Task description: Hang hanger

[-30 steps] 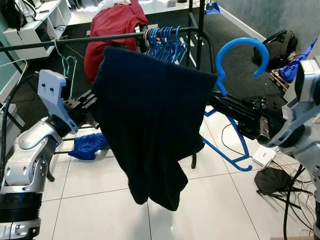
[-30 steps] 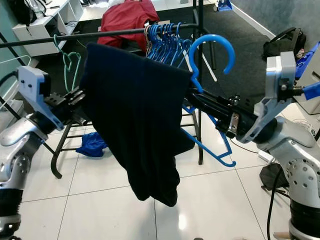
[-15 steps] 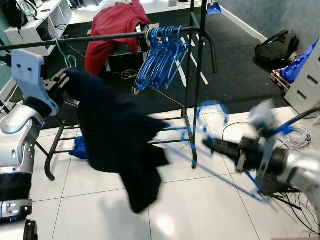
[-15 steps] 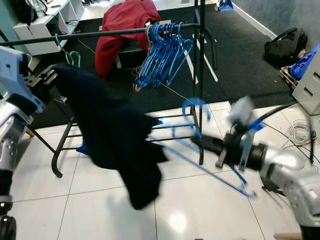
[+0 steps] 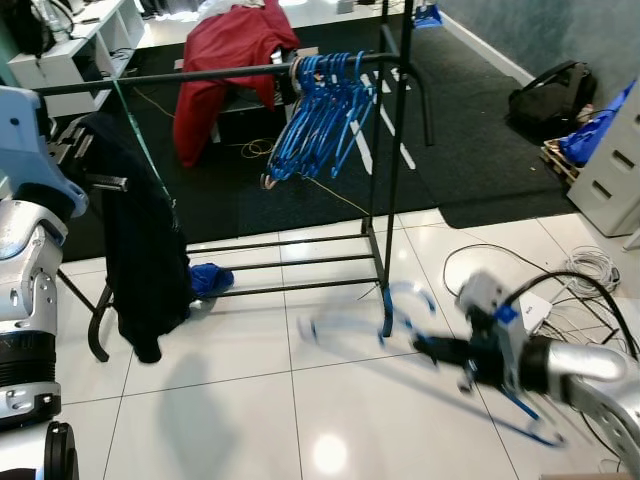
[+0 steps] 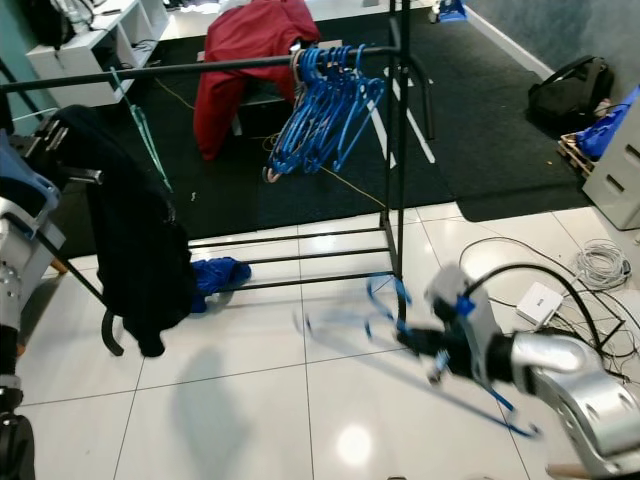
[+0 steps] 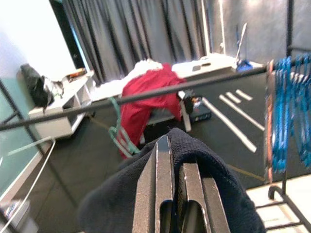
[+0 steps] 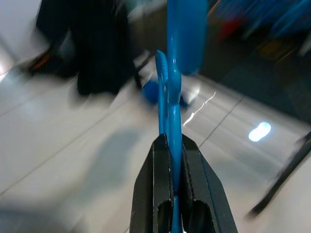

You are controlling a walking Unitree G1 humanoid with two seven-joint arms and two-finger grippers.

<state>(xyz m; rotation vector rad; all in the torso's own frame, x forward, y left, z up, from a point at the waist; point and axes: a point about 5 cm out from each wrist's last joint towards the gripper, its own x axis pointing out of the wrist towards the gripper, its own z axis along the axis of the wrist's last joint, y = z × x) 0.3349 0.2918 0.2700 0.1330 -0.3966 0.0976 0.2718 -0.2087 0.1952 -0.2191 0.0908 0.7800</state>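
Gripping a dark garment (image 5: 140, 250) in the left gripper (image 7: 170, 194), fingers pinched tight on a fold of the cloth, up by the left end of the rail (image 5: 200, 72). Hanging limp from that grip, down past the rack's lower bars (image 5: 290, 262) almost to the floor (image 5: 250, 400). Clamping a blue hanger (image 8: 172, 73) in the right gripper (image 8: 171, 187), both fingers pressed against its thin edge. Holding it low over the white tiles, just in front of the rack's right post (image 5: 390, 170), well below the rail; blurring badly in both eye views, so its exact tilt cannot be told. Showing as a pale blue hook (image 5: 408, 300) near the foot of the post, with the right arm (image 5: 560, 365) stretching in from the lower right corner of the floor.

Crowding toward the right end of the rail, a bunch of blue hangers (image 5: 320, 110). Dangling near the left end, one green hanger (image 5: 140, 140). Draped over a stand behind the rack on the dark carpet, a red garment (image 5: 225, 60). Crumpling on the lower bars, a blue cloth (image 5: 208, 278). Trailing across the tiles at the right edge, cables (image 5: 590, 275) and a small white box (image 6: 540, 300).
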